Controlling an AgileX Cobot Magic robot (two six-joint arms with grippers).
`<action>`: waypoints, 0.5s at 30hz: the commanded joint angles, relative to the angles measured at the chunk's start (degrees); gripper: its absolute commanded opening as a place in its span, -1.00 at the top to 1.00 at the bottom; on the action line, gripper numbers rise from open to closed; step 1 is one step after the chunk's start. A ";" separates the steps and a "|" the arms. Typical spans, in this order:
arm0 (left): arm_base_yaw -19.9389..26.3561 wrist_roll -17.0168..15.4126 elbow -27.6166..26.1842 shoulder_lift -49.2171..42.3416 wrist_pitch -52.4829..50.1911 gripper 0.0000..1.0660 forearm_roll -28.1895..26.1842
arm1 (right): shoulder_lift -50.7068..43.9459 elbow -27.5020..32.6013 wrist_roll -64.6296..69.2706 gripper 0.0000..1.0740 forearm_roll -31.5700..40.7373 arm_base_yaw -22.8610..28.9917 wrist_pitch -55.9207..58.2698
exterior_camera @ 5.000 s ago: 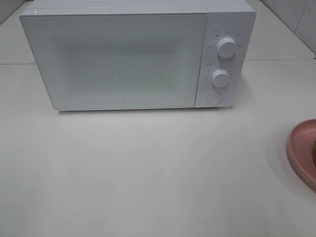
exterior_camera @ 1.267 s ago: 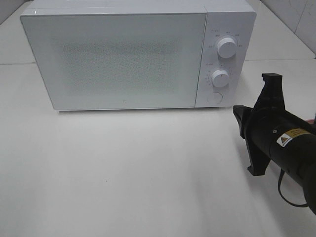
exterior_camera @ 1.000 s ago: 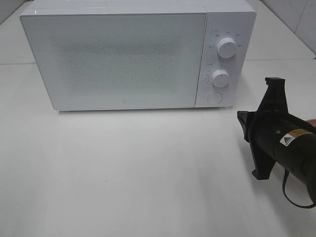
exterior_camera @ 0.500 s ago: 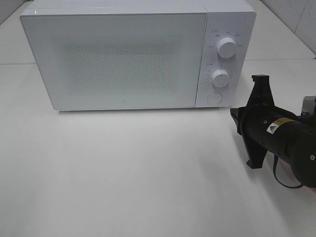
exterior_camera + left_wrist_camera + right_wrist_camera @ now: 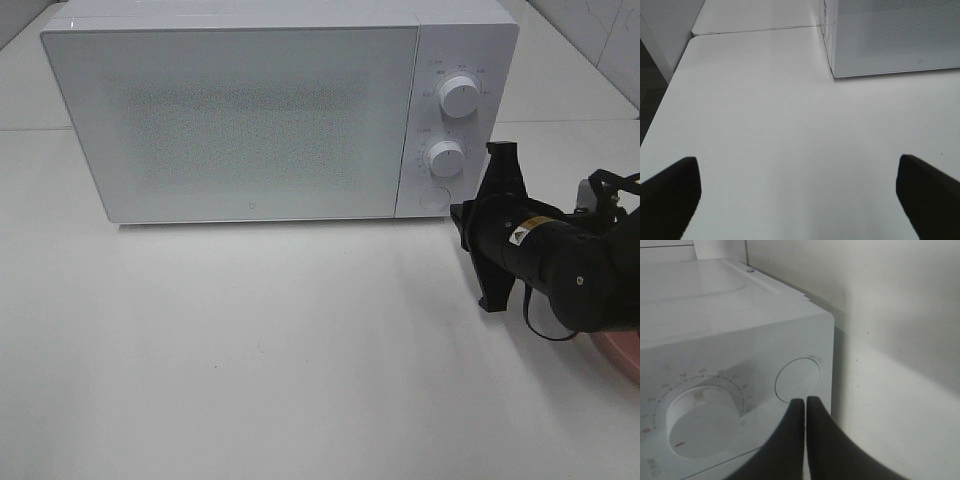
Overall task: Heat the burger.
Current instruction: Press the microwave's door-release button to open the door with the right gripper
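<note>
The burger is hidden; only a sliver of the pink plate (image 5: 626, 357) shows under my right arm at the right edge. The white microwave (image 5: 250, 120) stands at the back with its door shut. My right gripper (image 5: 458, 216) is shut and empty, with its tip just off the round door button (image 5: 434, 197). In the right wrist view the shut fingers (image 5: 790, 440) point at that button (image 5: 797, 380), beside the lower knob (image 5: 700, 415). My left gripper (image 5: 797, 164) is open and empty over bare table, left of the microwave's corner (image 5: 832, 75).
The microwave has an upper knob (image 5: 458, 96) and a lower knob (image 5: 446, 158) on its right panel. The white table (image 5: 250, 350) runs in front of it. The table's left edge (image 5: 670, 95) drops to a dark floor.
My right arm came in from the right, covering the plate. In the last second it moved left and back, bringing its shut tip up to the microwave's round button.
</note>
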 commanded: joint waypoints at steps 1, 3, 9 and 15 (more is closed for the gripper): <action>0.11 -0.11 0.17 -0.40 -0.11 -0.87 -0.17 | 1.09 -2.12 0.69 1.00 -1.66 -0.23 0.52; 0.11 -0.11 0.17 -0.40 -0.11 -0.87 -0.17 | 2.46 -4.41 0.69 1.00 -1.72 -0.23 1.83; 0.11 -0.11 0.17 -0.40 -0.11 -0.87 -0.17 | 5.21 -7.79 0.69 1.00 -1.60 -0.23 1.95; 0.11 -0.11 0.17 -0.40 -0.11 -0.87 -0.17 | 7.33 -9.97 0.23 1.00 0.06 -0.52 1.66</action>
